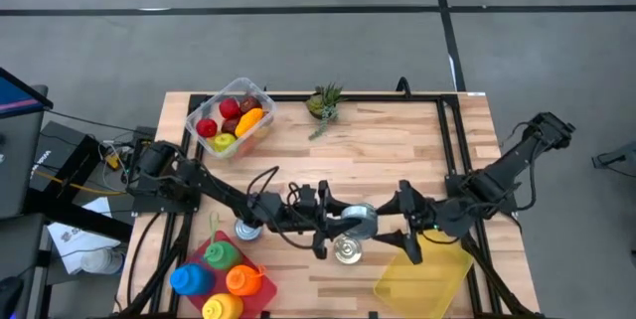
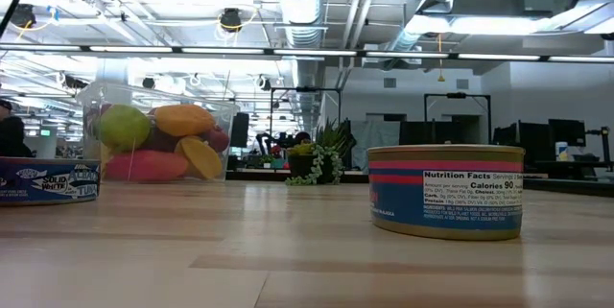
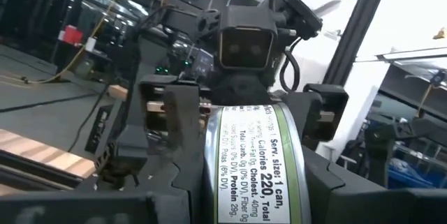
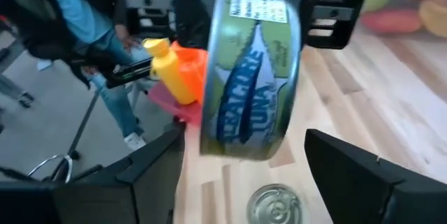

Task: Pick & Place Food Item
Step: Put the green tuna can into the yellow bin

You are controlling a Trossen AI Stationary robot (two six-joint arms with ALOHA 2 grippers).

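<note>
Left gripper (image 1: 350, 222): above the table's front middle, fingers clamped on a can (image 1: 362, 221) held on edge, clear of the wood; its wrist view shows the green-labelled can (image 3: 255, 165) pinched between the two dark fingers (image 3: 171, 123).
Right gripper (image 1: 405, 212): just beside that can on the far side from the left arm, facing it; fingers (image 4: 363, 172) spread wide with nothing between them, the can (image 4: 248, 77) sitting just ahead of them in its wrist view.
Held can: green label with a blue fish picture and the word tuna (part of the print is blurred); whether the right fingertips touch it is hard to say.
Second can (image 1: 347, 250): lies flat on the table (image 1: 397, 140) right under the held one, silver lid up.
Third can (image 1: 247, 230): on the table under the left arm, near the red tray.
Red tray (image 1: 260, 294): front left corner, holding sauce bottles (image 1: 227, 279) in blue, green, orange and yellow.
Yellow tray (image 1: 427, 279): front right, below the right gripper.
Clear tub (image 1: 230, 116): back left, filled with toy fruit.
Plant (image 1: 324, 103): back middle, small pot.
Person (image 4: 77, 21): seated beyond the table edge, seen past the right gripper.
</note>
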